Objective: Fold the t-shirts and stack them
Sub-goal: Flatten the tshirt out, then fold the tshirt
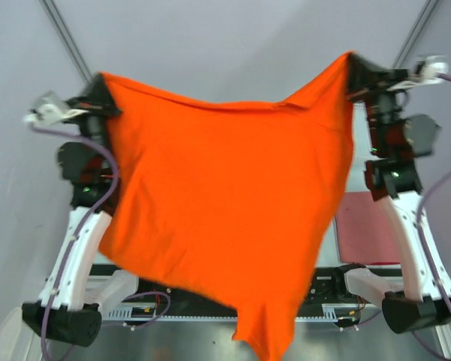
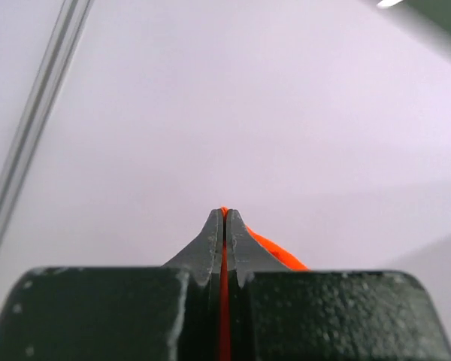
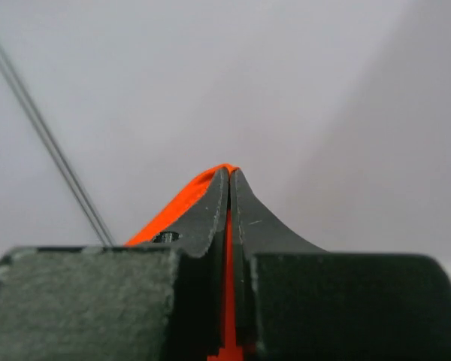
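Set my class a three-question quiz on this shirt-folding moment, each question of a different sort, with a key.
1. True or false: the orange t-shirt lies crumpled in a heap.
2. What does the left gripper pinch? A nothing; B orange cloth; C a white basket.
3. Fill in: the dull red shirt lies beside the ___ arm.
Key: 1 false, it is held up, spread between the left gripper and the right gripper; 2 B; 3 right.
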`<state>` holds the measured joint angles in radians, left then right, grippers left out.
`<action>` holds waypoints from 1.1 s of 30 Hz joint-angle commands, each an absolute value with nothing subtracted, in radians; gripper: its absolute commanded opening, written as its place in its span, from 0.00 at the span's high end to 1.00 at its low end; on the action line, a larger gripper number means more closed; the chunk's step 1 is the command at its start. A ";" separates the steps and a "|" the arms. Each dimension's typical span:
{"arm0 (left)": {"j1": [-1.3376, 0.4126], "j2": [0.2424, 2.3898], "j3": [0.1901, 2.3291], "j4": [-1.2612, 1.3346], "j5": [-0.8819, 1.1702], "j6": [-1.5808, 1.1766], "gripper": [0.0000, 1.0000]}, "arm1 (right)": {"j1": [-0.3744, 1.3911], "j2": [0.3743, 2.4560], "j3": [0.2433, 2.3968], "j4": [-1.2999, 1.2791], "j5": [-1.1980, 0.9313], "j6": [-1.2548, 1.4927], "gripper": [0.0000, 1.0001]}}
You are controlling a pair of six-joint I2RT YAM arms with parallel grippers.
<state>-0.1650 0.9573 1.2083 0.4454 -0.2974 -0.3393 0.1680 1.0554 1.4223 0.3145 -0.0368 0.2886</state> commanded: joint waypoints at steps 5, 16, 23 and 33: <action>-0.129 1.129 0.832 0.687 -0.581 -0.388 1.00 | 0.164 1.195 1.157 0.467 0.034 0.324 1.00; -0.057 1.889 0.923 0.966 -0.526 -0.450 1.00 | 0.135 1.810 1.230 0.614 -0.093 0.380 1.00; -0.011 1.959 1.035 0.888 -0.436 -0.500 1.00 | 0.146 1.884 1.333 0.522 -0.091 0.373 1.00; 0.040 1.911 1.107 0.565 -0.258 -0.610 1.00 | 0.140 1.825 1.381 0.282 -0.087 0.426 1.00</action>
